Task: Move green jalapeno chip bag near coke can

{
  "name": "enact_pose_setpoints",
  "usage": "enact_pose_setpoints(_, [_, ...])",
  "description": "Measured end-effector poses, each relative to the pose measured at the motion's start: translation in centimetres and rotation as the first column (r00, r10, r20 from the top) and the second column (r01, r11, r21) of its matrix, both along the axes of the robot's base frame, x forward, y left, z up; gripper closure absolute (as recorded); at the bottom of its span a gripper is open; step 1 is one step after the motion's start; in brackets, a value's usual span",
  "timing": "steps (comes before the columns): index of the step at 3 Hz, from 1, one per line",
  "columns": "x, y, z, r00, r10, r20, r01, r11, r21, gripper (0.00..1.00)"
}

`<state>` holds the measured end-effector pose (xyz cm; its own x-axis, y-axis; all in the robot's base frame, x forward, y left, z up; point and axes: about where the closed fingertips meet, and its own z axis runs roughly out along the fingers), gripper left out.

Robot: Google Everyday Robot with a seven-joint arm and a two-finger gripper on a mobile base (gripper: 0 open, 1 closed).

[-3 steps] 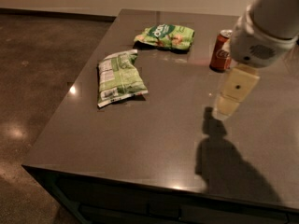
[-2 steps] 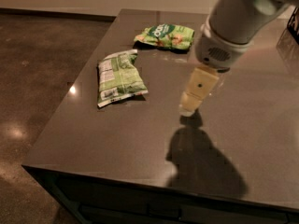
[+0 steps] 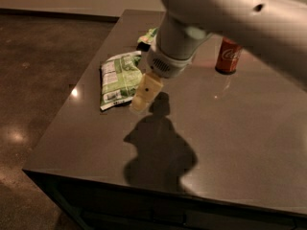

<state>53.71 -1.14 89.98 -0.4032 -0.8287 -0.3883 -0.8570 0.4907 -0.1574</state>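
The cream gripper [image 3: 140,102] is just beside the crinkly light-green chip bag [image 3: 116,78]; it is empty, but whether it is open or closed cannot be told. The small red soda can [image 3: 228,56] stands well apart.

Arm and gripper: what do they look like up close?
The arm is a fat, smooth, pale-grey tube with a small dark hole; a ribbed grey collar ends it. The gripper, by the green jalapeno chip bag, is cream with one black dot. No cables show.

White rounded arm [image 3: 230,8], ribbed wrist [image 3: 164,65]; cream end effector [image 3: 139,103], black dot [image 3: 144,88], above table [image 3: 240,143].
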Motion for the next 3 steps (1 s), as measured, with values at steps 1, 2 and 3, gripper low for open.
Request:
enact_pose_setpoints(1, [2.1, 3.3, -1.5, 0.9994, -0.024, 0.024, 0.023, 0.999, 0.026, 0.00])
enact_pose_setpoints(2, [4.8, 5.1, -3.3, 0.9977, -0.066, 0.012, 0.066, 0.997, 0.036, 0.00])
enact_pose_setpoints(3, [6.8, 6.2, -4.8, 0.9951, -0.097, -0.018, 0.098, 0.995, 0.035, 0.00])
